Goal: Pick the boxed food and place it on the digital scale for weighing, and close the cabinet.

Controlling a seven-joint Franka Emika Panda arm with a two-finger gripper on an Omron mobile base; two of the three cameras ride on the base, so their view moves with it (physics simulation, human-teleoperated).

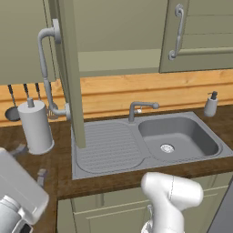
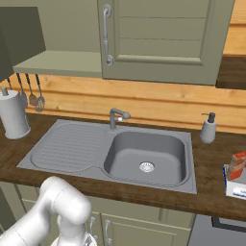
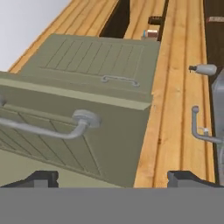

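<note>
Right base view: boxed food (image 2: 237, 165) at counter's right edge. Hand view: gripper (image 3: 113, 178) fingers spread, empty, facing the cabinet (image 3: 94, 65) door.

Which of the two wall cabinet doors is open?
The left door: it swings out edge-on over the sink's drainboard, exposing the shelf. The right door sits flush and shut.
</note>
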